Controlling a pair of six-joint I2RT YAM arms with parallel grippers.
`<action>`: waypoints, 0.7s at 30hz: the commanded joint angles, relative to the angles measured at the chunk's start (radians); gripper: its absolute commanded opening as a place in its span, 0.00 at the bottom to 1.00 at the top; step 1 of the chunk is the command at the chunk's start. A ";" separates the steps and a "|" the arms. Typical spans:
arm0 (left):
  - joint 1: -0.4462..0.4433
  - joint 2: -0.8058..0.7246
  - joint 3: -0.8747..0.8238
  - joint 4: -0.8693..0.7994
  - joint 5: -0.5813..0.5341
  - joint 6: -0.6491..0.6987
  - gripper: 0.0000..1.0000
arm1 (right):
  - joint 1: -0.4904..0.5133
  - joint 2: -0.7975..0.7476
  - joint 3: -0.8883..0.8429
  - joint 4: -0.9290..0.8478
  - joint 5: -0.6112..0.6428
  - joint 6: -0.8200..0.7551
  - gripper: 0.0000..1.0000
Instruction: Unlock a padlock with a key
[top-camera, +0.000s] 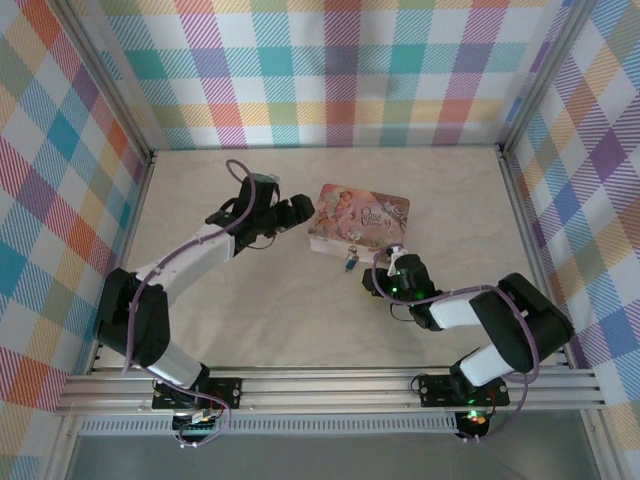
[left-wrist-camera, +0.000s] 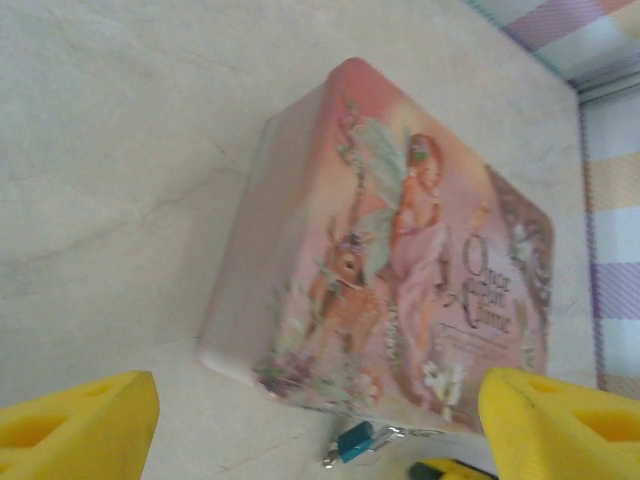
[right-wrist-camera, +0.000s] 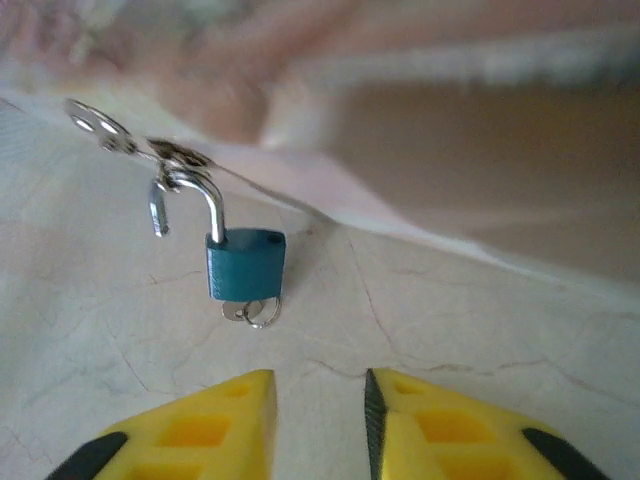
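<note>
The small blue padlock (right-wrist-camera: 245, 265), its silver shackle open, hangs upright, hooked to the pink box (left-wrist-camera: 400, 230).

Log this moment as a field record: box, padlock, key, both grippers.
box: pink illustrated box resting on the table
padlock: blue padlock hanging at the box's near edge; one shackle leg looks free of the body
key: small metal ring under the padlock; the key itself is in the bottom of the padlock
left gripper: wide open, facing the box, holding nothing
right gripper: narrowly open, aimed at the padlock, not touching it
</note>
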 joint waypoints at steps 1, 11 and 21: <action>0.024 0.081 0.086 -0.102 0.123 0.097 0.82 | -0.029 -0.079 0.021 -0.066 -0.043 -0.029 0.41; 0.032 0.319 0.290 -0.171 0.196 0.175 0.75 | -0.108 -0.117 0.075 -0.079 -0.211 0.015 0.76; 0.031 0.332 0.217 -0.187 0.188 0.192 0.63 | -0.195 -0.016 0.174 -0.056 -0.320 -0.037 0.86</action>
